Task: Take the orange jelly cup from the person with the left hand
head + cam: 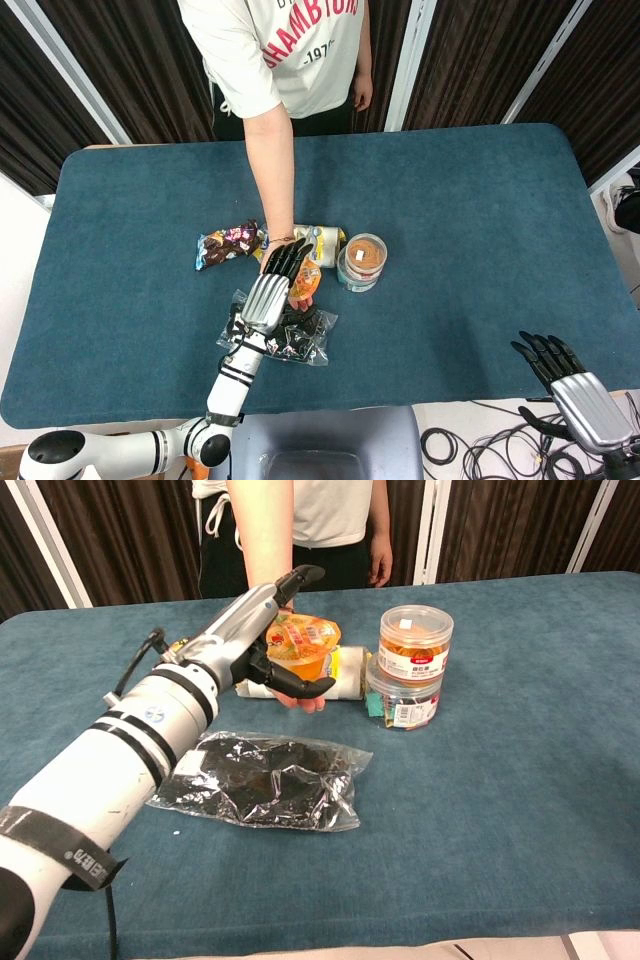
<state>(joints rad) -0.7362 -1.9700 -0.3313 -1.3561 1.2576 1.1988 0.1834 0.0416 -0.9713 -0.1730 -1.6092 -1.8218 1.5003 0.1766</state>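
Left arm: white shell, black bands, black strap with white lettering, black cable at wrist. Left hand and right hand: silver backs, black fingers.

We've got a table covered in dark teal cloth, and sitting right on it are a clear bag of dark stuff near the front, a colourful snack packet further back, a white tube-ish pack on its side, and two stacked clear jars.
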